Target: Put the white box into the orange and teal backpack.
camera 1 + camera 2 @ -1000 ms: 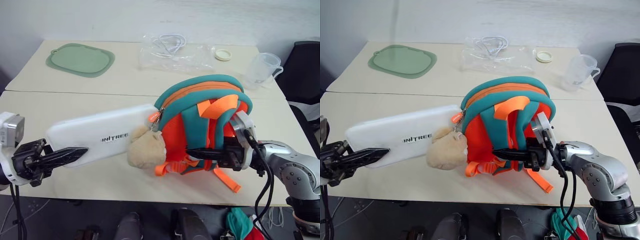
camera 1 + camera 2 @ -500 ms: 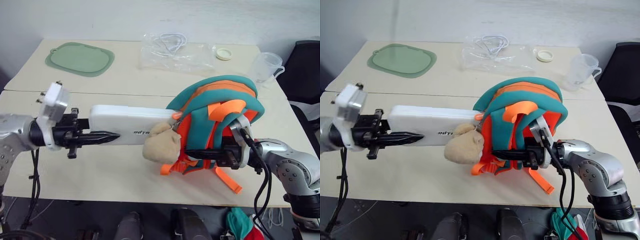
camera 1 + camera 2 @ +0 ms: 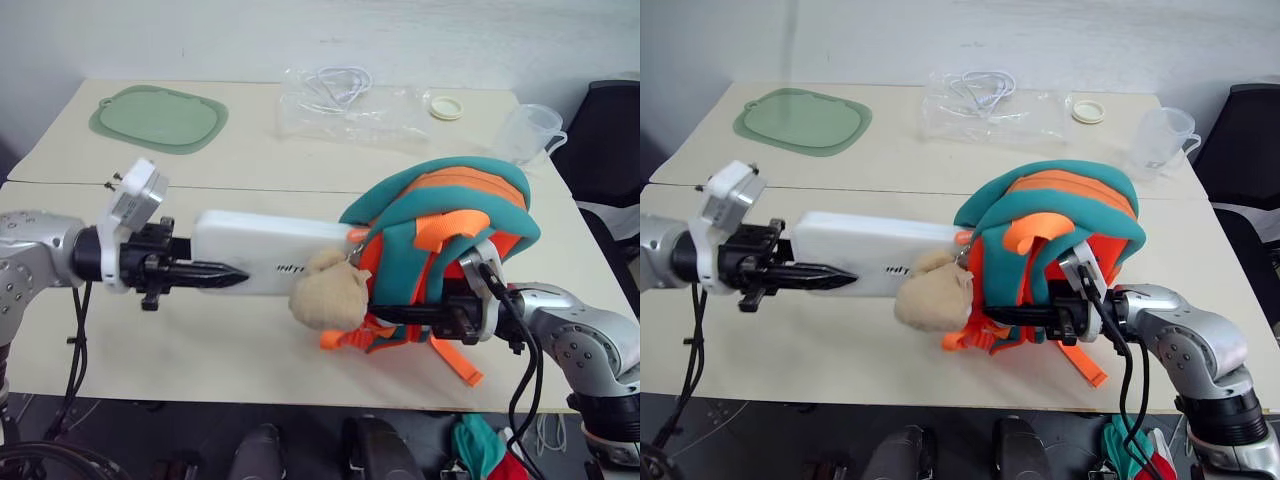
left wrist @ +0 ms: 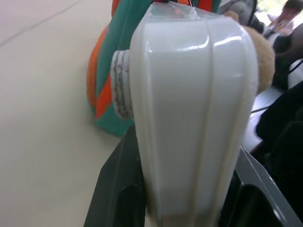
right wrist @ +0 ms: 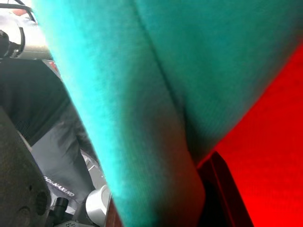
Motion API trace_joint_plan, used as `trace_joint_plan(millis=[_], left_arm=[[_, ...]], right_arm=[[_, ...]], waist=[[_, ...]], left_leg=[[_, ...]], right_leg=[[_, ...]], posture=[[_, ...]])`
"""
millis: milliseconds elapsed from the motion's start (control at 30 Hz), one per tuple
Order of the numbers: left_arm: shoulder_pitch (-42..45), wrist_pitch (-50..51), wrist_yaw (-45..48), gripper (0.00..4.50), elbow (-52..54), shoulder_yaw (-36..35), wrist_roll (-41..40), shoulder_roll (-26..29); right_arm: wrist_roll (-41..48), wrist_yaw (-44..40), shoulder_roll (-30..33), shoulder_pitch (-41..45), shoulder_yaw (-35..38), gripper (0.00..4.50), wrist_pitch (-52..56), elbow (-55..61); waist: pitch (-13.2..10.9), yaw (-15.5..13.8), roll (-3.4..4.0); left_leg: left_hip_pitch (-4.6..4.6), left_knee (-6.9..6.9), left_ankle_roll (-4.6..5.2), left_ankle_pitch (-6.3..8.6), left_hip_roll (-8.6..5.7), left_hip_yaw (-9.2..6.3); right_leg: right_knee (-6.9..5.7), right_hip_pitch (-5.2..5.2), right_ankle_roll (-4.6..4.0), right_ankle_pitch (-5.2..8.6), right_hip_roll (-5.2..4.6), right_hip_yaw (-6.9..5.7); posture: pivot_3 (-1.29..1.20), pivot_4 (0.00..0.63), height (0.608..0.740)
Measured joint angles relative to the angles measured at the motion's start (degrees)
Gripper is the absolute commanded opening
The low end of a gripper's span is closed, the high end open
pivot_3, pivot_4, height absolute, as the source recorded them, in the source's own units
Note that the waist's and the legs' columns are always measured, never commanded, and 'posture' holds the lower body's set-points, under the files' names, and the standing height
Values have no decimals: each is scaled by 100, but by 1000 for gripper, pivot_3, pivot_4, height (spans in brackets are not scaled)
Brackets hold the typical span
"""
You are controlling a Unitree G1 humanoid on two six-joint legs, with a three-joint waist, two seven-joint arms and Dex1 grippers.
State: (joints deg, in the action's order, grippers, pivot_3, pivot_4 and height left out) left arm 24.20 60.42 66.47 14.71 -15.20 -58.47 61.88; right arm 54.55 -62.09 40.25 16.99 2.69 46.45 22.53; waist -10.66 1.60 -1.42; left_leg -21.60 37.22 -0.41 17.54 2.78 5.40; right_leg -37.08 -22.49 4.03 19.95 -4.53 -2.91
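- Box [image 3: 275, 252]: the white box lies level above the table [image 3: 200, 340], its far end pushed into the mouth of the orange and teal backpack [image 3: 450, 240], which sits at about four o'clock on the tabletop.
- Left gripper [image 3: 215, 277] grasps the box's free end at nine o'clock; the wrist view shows a black finger [image 4: 118, 189] pressed on each flat side, jaws partly spread to the case's thickness.
- Right gripper [image 3: 395, 313] reaches in from three o'clock, jaws clenched on a teal shoulder strap [image 5: 142, 113] of the backpack, the fingers nearly together around the fabric.
- Tan plush toy [image 3: 330, 295] hangs at the backpack's opening, in front of the lettered side of the box.
- Green mat [image 3: 158, 118] lies at eleven o'clock, a clear plastic bag [image 3: 345, 105] at twelve, a measuring jug [image 3: 528, 135] and a small round lid [image 3: 446, 105] near one o'clock, all well apart from the backpack.
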Motion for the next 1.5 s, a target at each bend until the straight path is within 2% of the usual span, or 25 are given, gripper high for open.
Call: trace_joint_plan(millis=[100,267,333,433,567,800,967,1067,1200,1267,1367,1500], left_arm=[[-93,121,12,1307,-196,-148,-142,-132],[21,-421,117,1307,-183,110,240,-350],[434,-896,55,1307,-166,439,721,-624],[1173,-1497,-537,1307,-174,976,1494,-1383],[1526,-1931,-640,1307,64,1562,2134,-1391],[2007,-1322,-949,1307,223,2052,2195,-1948],[2359,-1347,-1086,1307,-356,2502,2419,-2681],[2526,-1778,-1033,1307,-804,2886,2821,-3155],[2610,-2347,-936,1307,-1192,3178,3252,-3527],[2609,-2435,-921,2043,-1327,3131,3267,-3635],[2570,-2431,-849,2885,-1336,2841,3157,-3586],[2368,-2420,-184,4075,-1302,2321,2837,-2905]], right_arm=[[13,30,0,-6,3,45,0,16],[26,48,5,-38,32,45,18,25],[56,60,46,-68,83,45,47,28],[102,106,55,-32,153,45,105,34],[147,116,55,-31,156,45,143,118],[219,161,61,-47,160,45,250,204],[255,187,62,-42,156,45,269,214],[256,220,58,-27,149,45,268,216],[255,278,50,-25,140,45,254,220],[254,331,46,-26,140,45,242,224],[254,444,30,-50,142,45,232,283],[250,530,12,-166,163,45,194,362]], waist=[[-1,-10,-1],[-1,-29,-1],[0,-73,0],[-1,-177,-1],[-1,-106,-1],[-1,-120,-1],[-2,-155,-3],[-2,-160,-2],[-2,-149,-2],[-2,-149,-3],[-2,-136,-2],[-2,-106,-2]], left_leg=[[0,3,1,-2,-1,-2],[0,3,2,-2,-4,-2],[0,6,4,-4,-9,-1],[-8,23,8,-3,-10,-1],[-7,13,9,-3,-7,17],[-5,26,9,-6,-5,11],[-7,37,10,-5,-7,10],[-9,42,10,-5,-8,10],[-9,46,10,-5,-5,11],[-9,51,10,-5,-4,10],[-9,54,10,-5,-4,10],[-8,53,8,-6,-1,8]], right_leg=[[-4,0,0,0,-2,-1],[-4,2,0,0,-5,-1],[-5,3,1,-1,-5,-2],[-7,4,10,-6,-1,-2],[0,0,13,-8,3,12],[-9,1,13,-7,6,10],[-15,1,13,-7,6,8],[-15,2,13,-7,7,8],[-23,-1,13,-7,9,8],[-28,-1,13,-7,9,8],[-33,-1,13,-7,8,9],[-35,-2,11,-6,9,8]], posture=[[0,150,740],[0,150,740],[0,150,740],[0,150,740],[0,150,740],[0,150,740],[0,150,740],[0,150,740],[0,150,740],[0,150,740],[0,150,740],[0,150,740]])
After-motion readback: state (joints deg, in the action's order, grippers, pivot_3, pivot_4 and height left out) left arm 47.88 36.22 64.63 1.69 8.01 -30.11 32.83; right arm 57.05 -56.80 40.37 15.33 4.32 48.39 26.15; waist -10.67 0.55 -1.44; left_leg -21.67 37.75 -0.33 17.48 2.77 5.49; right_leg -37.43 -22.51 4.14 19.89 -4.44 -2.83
